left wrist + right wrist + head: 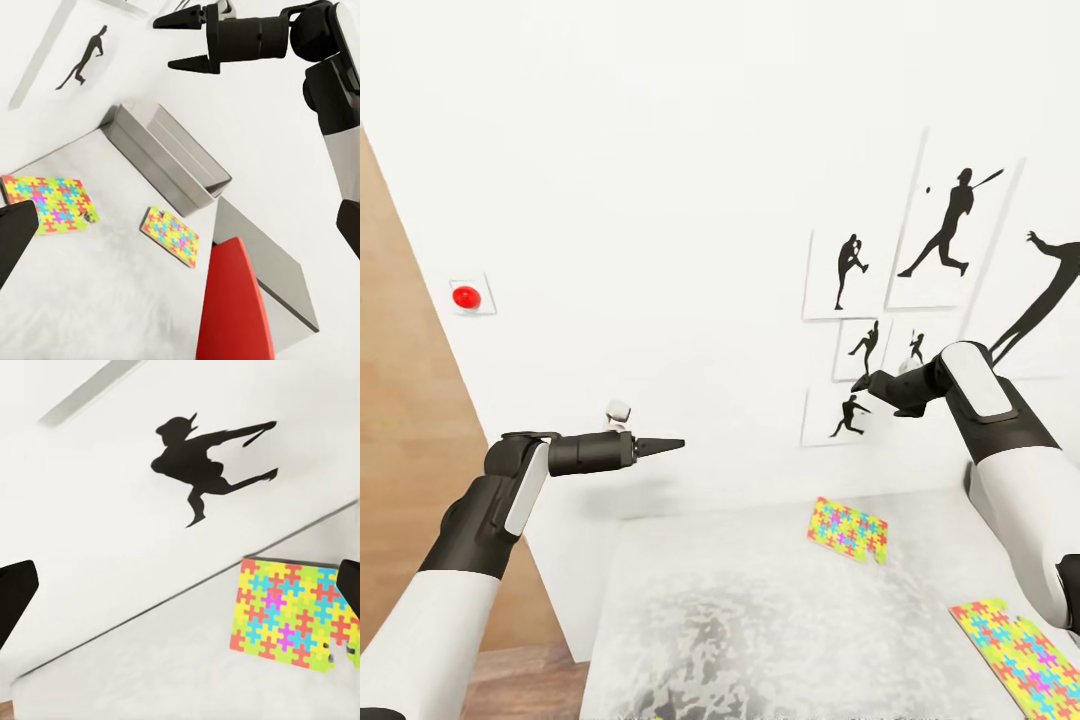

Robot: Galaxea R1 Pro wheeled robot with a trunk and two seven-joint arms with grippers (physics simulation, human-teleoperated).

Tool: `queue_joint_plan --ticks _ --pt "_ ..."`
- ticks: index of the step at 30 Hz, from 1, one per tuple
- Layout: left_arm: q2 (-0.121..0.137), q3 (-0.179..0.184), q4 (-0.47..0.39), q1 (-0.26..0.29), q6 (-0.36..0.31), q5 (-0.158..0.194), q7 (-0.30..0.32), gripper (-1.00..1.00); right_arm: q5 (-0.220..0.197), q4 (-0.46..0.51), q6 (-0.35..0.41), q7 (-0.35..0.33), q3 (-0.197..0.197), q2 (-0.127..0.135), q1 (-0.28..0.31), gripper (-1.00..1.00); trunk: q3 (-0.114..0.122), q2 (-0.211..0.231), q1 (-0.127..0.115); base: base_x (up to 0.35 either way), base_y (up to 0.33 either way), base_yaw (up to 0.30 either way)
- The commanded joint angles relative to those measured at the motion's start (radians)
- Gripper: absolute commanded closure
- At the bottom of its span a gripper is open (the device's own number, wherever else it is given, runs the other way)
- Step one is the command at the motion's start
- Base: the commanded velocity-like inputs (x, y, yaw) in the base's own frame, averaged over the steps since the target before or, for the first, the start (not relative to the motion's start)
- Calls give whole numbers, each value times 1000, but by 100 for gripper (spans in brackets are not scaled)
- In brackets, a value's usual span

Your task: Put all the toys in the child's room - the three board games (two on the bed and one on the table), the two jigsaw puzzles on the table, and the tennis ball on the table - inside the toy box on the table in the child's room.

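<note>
Two multicoloured jigsaw puzzles lie flat on the pale marbled table [740, 610]: one near the wall [847, 530] [171, 236] [289, 611], the other towards the right edge [1015, 645] [45, 202]. The light-grey toy box [169, 154] stands against the wall beyond them. My left gripper [665, 445] hovers open and empty above the table's left end; both fingers show at the wrist view's side edges. My right gripper [865, 380] [184, 41] is raised near the wall posters, open, nothing between its fingers [15, 592]. The board games, tennis ball and bed are out of view.
Framed baseball silhouettes [945, 225] hang on the white wall behind the table. A red button [466, 296] sits on the wall at left beside a wooden panel [400, 420]. A red chair back [232, 300] and a grey block [274, 266] stand by the toy box.
</note>
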State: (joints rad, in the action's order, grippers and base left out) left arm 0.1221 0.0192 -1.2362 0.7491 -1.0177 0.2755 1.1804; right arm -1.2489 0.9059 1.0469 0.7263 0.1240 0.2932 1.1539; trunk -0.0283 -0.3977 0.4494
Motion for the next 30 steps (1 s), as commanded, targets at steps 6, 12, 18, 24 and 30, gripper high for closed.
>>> queue_joint_plan --ticks 6,12,18,24,30 --pt "1 -1 0 1 -7 3 1 -100 -10 1 0 10 4 1 1 -100 -3 -2 1 -17 0 0" --pt "1 -2 0 1 -7 4 1 -100 -10 1 0 10 5 1 1 -100 -3 -2 1 -3 0 0" --pt "1 -2 0 1 -7 4 1 -100 -10 1 0 10 5 1 1 -100 -3 -2 1 0 0 0" --pt "1 -3 0 1 -7 3 1 -100 -11 1 0 10 5 0 1 -100 -3 -2 1 0 0 0" --pt "1 -5 0 1 -7 3 1 -100 -11 1 0 10 4 0 1 -100 -3 -2 1 0 0 0"
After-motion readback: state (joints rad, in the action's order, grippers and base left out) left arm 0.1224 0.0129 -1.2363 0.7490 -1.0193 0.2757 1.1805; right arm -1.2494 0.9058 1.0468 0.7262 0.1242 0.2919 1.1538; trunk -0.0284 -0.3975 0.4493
